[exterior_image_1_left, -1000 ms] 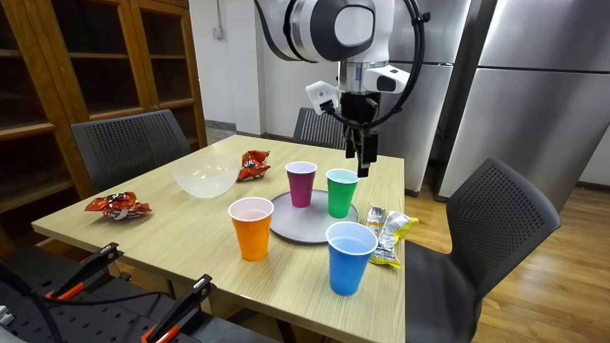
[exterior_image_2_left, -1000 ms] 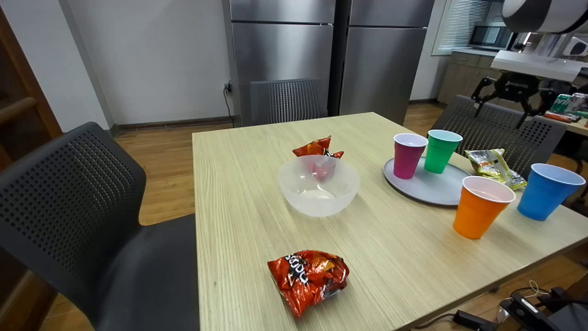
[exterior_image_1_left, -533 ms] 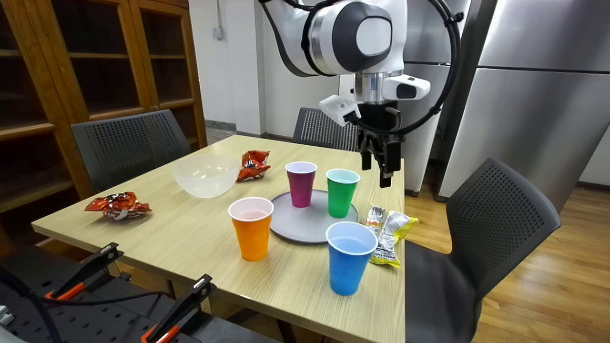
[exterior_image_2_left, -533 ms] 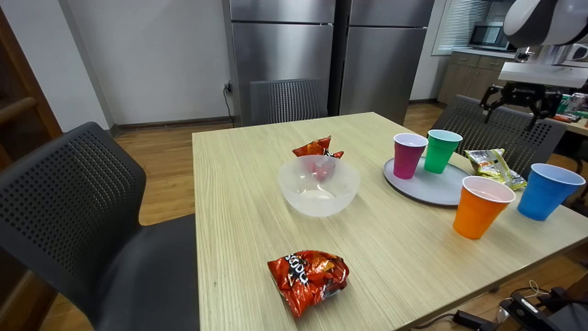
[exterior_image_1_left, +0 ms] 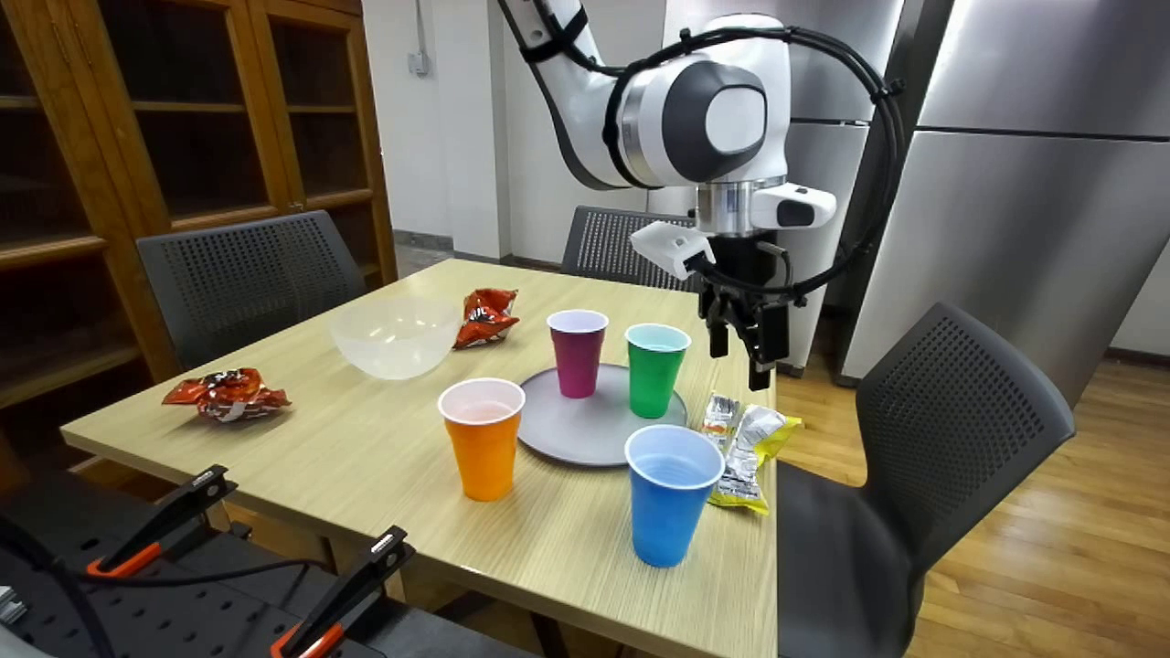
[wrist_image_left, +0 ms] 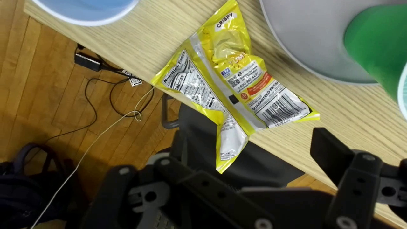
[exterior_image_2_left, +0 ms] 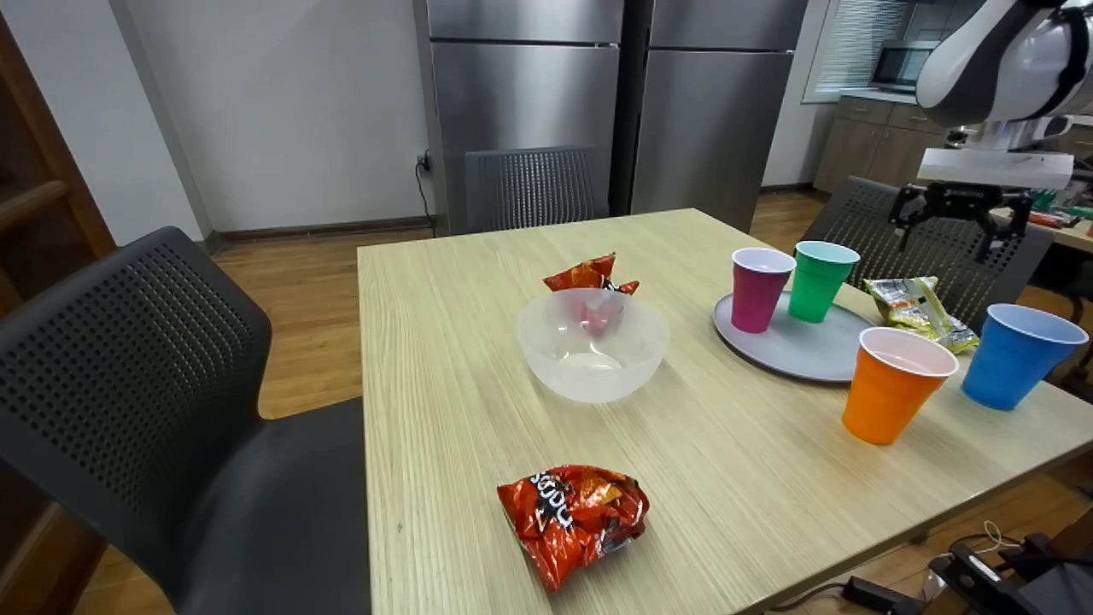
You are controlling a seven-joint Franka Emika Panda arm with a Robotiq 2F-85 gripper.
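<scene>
A: Location of the yellow bag?
B: Centre of the wrist view: printed back up on the table, one end projecting past the edge.
A: State of the gripper?
B: Upper right in an exterior view, above the bag; fingers well apart, nothing held.
A: Progress?
B: Early, I judge: placement near the bag achieved, contact and grip outstanding.
A: Not verifiable?
B: The bag's underside. In the wrist view, the blue cup is cut off at upper left, the green cup at right; the gripper's dark parts, lower left, blend into the chair.
</scene>
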